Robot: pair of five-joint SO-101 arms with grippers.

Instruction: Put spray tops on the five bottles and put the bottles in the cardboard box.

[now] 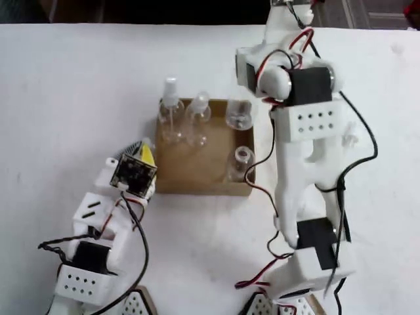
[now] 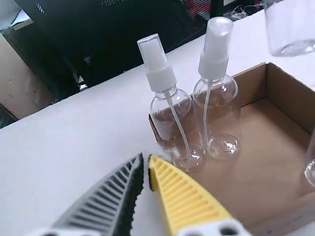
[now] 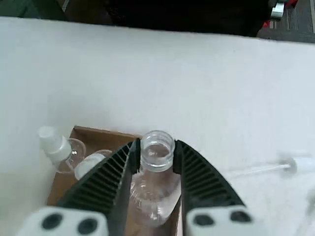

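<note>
The cardboard box lies mid-table. Two clear bottles with white spray tops stand at its back left, also seen close up. An open-necked bottle stands at the front right. My right gripper is shut on the neck of another topless bottle at the box's back right corner. Whether it rests on the box floor I cannot tell. My left gripper is shut and empty, just outside the box's left side.
A loose spray top with its tube lies on the white table to the right of the box, beside the right arm. Red and black cables hang next to the box's right wall.
</note>
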